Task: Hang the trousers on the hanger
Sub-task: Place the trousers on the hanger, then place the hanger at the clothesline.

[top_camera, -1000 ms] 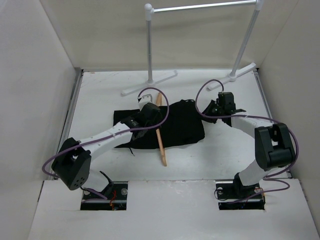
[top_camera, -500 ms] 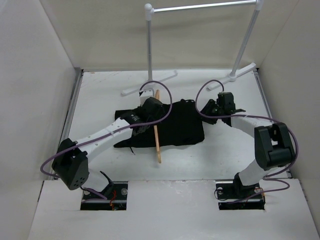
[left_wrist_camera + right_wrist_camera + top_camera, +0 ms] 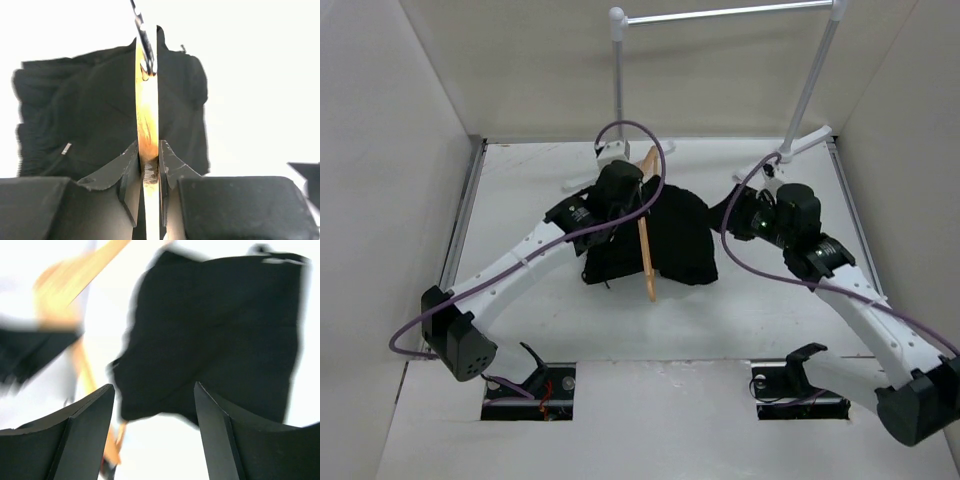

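The trousers (image 3: 678, 235) apparently drape over the hanger (image 3: 646, 255), with cloth hanging on either side beyond the left gripper (image 3: 148, 148), whose fingers clench the wood. The right gripper (image 3: 154, 390) is spread wide, gripping nothing; the trousers lie ahead, blurred.

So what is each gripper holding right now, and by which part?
Left gripper pinches the hanger across its thin wooden frame, hook pointing away. Right gripper is open, holding nothing.

Silver-and-white clothes rack (image 3: 618, 90) at back, white table (image 3: 720, 320)
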Controlling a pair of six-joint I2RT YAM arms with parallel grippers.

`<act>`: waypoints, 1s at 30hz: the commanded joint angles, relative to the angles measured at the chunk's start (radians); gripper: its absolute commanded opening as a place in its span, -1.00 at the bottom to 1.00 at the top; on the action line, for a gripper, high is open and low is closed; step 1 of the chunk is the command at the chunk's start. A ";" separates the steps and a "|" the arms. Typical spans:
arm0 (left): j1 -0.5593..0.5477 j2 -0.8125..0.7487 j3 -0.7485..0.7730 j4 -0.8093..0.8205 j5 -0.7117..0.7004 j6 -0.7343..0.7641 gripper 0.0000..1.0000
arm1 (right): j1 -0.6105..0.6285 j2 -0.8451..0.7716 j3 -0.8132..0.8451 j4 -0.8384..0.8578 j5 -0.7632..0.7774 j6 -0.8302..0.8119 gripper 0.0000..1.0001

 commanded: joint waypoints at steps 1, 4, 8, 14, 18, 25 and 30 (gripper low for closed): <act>-0.007 -0.024 0.179 0.016 0.023 0.002 -1.00 | 0.121 -0.065 0.098 0.002 -0.015 -0.039 0.42; -0.011 0.018 0.270 -0.026 0.034 0.005 -1.00 | 0.212 -0.041 0.161 0.027 0.005 -0.035 0.44; -0.011 0.050 0.321 -0.029 0.044 0.016 -1.00 | 0.284 0.055 0.246 0.039 0.030 -0.049 0.47; -0.014 0.077 0.362 -0.026 0.057 0.019 -1.00 | 0.344 0.177 0.290 0.074 0.076 -0.059 0.44; -0.016 0.084 0.384 -0.027 0.061 0.021 -1.00 | 0.367 0.215 0.272 0.076 0.117 -0.062 0.41; -0.013 0.082 0.388 -0.029 0.061 0.021 -1.00 | 0.419 0.243 0.237 0.086 0.119 -0.052 0.07; 0.004 0.091 0.403 -0.030 0.061 0.027 -1.00 | 0.430 0.234 0.218 0.091 0.122 -0.017 -0.43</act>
